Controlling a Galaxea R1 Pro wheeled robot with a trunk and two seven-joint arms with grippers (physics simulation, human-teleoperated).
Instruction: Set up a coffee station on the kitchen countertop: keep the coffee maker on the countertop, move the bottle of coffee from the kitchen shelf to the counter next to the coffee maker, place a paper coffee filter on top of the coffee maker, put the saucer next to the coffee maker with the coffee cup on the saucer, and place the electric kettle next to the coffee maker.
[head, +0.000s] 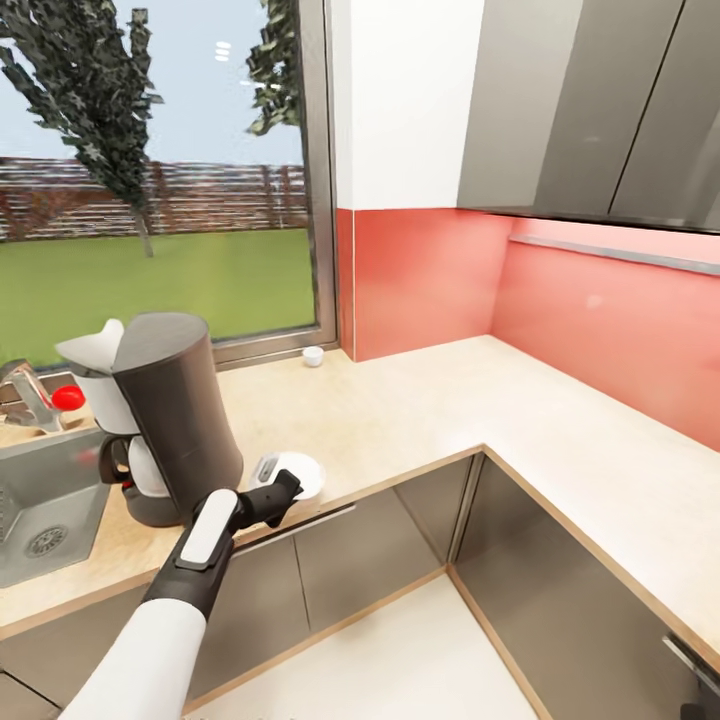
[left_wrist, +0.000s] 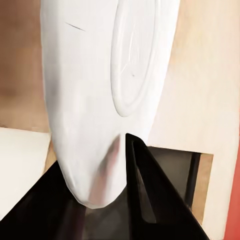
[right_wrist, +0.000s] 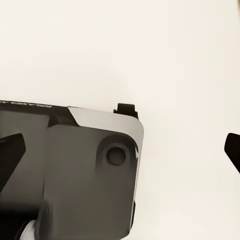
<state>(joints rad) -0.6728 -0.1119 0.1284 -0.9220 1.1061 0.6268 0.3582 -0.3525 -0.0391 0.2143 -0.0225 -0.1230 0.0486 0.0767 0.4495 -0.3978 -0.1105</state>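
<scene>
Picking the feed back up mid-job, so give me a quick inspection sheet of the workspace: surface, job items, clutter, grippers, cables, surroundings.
Surface: kitchen countertop, light wood grain, L-shaped, grey sink inset at the left.
Job's things: coffee maker upright beside the sink; saucer at the counter's front edge, right of the coffee maker; coffee cup by the window. Bottle, kettle: nothing seen; filter on top of the coffee maker.
Clutter: tap with a red knob by the sink.
Grippers: left gripper closed on the saucer's rim, seen close in the left wrist view; right gripper open.
Cables: nothing seen.
Surroundings: red backsplash, grey wall cabinets, window onto a lawn.
</scene>
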